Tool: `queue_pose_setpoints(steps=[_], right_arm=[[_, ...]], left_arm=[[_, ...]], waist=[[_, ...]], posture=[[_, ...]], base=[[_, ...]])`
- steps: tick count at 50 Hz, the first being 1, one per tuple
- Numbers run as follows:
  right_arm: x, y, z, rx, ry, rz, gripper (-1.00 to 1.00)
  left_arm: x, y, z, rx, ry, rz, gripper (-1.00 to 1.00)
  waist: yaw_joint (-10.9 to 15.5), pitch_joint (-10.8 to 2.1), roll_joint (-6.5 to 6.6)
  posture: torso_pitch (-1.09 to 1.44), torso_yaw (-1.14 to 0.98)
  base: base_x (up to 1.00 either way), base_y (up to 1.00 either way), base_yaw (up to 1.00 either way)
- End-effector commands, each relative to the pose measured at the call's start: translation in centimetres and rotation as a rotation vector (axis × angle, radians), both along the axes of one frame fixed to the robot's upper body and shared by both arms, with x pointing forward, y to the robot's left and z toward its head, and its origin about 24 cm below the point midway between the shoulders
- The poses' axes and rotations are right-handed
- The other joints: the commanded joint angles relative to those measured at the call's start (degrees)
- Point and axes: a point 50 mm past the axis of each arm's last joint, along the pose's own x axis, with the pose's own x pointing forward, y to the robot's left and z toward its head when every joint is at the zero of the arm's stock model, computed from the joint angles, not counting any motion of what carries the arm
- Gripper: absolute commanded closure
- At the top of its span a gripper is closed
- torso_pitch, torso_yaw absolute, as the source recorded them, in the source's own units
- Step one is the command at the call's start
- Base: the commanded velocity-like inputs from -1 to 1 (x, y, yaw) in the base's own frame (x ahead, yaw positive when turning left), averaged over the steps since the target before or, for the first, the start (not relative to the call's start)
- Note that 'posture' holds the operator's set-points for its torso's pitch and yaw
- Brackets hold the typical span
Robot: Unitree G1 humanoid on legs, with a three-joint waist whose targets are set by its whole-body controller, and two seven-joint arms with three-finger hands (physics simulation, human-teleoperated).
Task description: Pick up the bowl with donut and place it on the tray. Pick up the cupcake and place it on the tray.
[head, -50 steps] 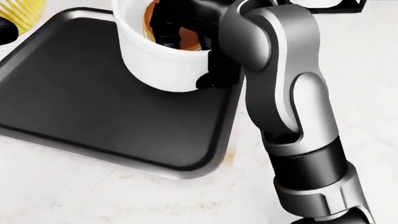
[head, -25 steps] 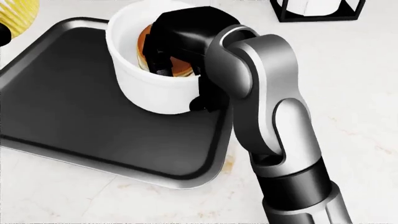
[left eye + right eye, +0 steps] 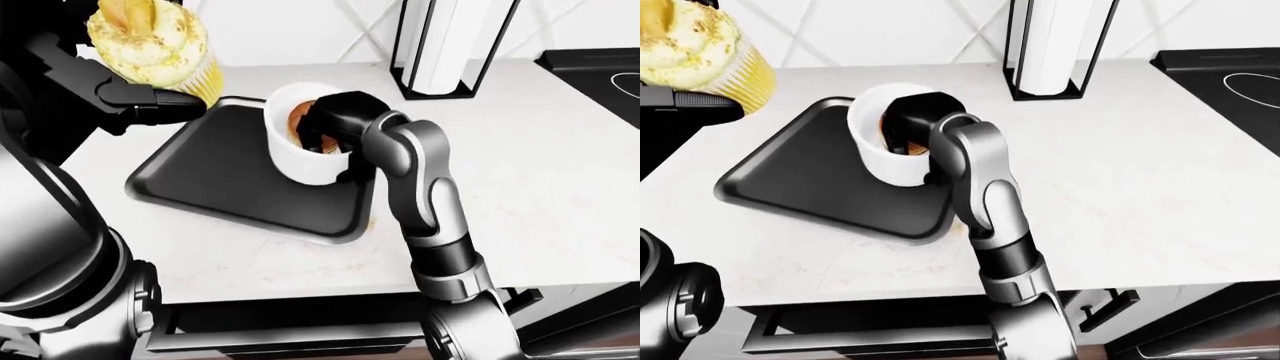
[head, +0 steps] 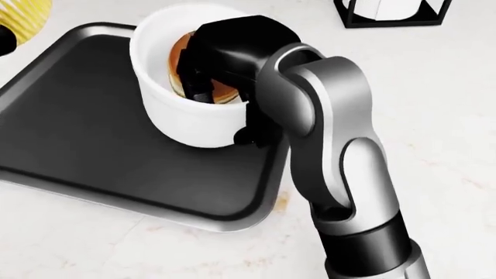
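Observation:
A white bowl (image 4: pixel 182 116) with a brown donut (image 4: pixel 179 61) inside stands on the right part of the black tray (image 4: pixel 85 139); I cannot tell if its base touches. My right hand (image 4: pixel 225 113) is shut on the bowl's rim, with fingers (image 4: pixel 197 87) inside and the thumb outside. At the top left of the left-eye view, a yellow cupcake (image 3: pixel 150 41) is held up above the tray's left edge, with my left hand (image 3: pixel 140 105) shut round its base.
A black-framed paper towel holder (image 3: pixel 450 45) stands on the white counter beyond the tray to the right. A black stove top (image 3: pixel 600 67) lies at the far right. The counter's near edge (image 3: pixel 330 289) runs above drawers.
The whole head picture has slid down a little, so the camera moved. The bowl stays in my right hand over the tray's right side, with more of its rim showing.

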Motion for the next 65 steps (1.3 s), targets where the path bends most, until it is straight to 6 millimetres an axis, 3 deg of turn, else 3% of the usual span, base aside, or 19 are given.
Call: queue_pose_setpoints(steps=[1,3,4,12,19,26,34,49,53,55,57,65], right_arm=[[-0.7,0.3,2.0,0.041,-0.092,0.026,0.55],[-0.7,0.3,2.1,0.041,-0.094,0.027,0.47],[-0.8,0.3,2.3,0.042,-0.095,0.028,0.33],[-1.1,0.4,2.9,0.044,-0.102,0.033,0.08],[-1.6,0.4,3.4,0.047,-0.107,0.036,0.09],[-2.5,0.2,4.6,0.058,-0.121,0.042,-0.06],[-4.2,-0.7,7.0,0.097,-0.164,0.043,-0.13],[-8.4,-4.9,11.9,0.3,-0.253,-0.01,-0.44],[-9.5,-5.5,12.5,0.338,-0.262,-0.013,-0.62],[-9.8,-5.7,12.7,0.352,-0.267,-0.016,-0.91],[-10.0,-6.0,12.9,0.361,-0.276,-0.02,-1.0],[-10.7,-6.6,13.1,0.4,-0.277,-0.028,-1.0]], left_arm=[[-0.7,0.1,1.1,0.011,-0.064,0.016,1.0],[-0.8,0.2,1.2,0.011,-0.065,0.017,1.0],[-0.8,0.2,1.2,0.011,-0.066,0.018,1.0],[-0.9,0.4,1.1,0.009,-0.067,0.019,1.0],[-1.0,0.5,1.1,0.009,-0.069,0.023,1.0],[-1.1,0.5,1.2,0.008,-0.069,0.024,1.0],[-0.8,0.4,0.9,0.01,-0.063,0.021,1.0],[1.0,-0.3,-1.9,0.02,-0.005,0.009,1.0],[1.7,-0.6,-2.8,0.021,0.015,0.007,1.0],[2.1,-0.6,-3.3,0.022,0.026,0.009,1.0],[2.4,-0.6,-3.6,0.022,0.034,0.01,1.0],[3.7,0.0,-5.2,0.014,0.069,0.03,1.0]], waist=[[0.0,-1.8,0.4],[0.0,-1.82,0.41],[0.0,-1.82,0.43],[-0.1,-1.66,0.5],[-0.1,-1.55,0.58],[0.0,-1.52,0.59],[0.0,-1.47,0.59],[0.2,-1.42,0.28],[0.3,-1.4,0.29],[0.3,-1.4,0.28],[0.3,-1.42,0.3],[0.2,-1.59,0.5]], posture=[[0.0,0.0],[0.0,0.0],[0.0,0.0],[0.0,0.0],[0.0,0.0],[0.0,0.0],[0.0,0.0],[0.0,0.0],[0.0,0.0],[0.0,0.0],[0.0,0.0],[0.0,0.0]], base=[[0.0,0.0,0.0],[0.0,0.0,0.0],[0.0,0.0,0.0],[0.0,0.0,0.0],[0.0,0.0,0.0],[0.0,0.0,0.0],[0.0,0.0,0.0],[0.0,0.0,0.0],[0.0,0.0,0.0],[0.0,0.0,0.0],[0.0,0.0,0.0],[0.0,0.0,0.0]])
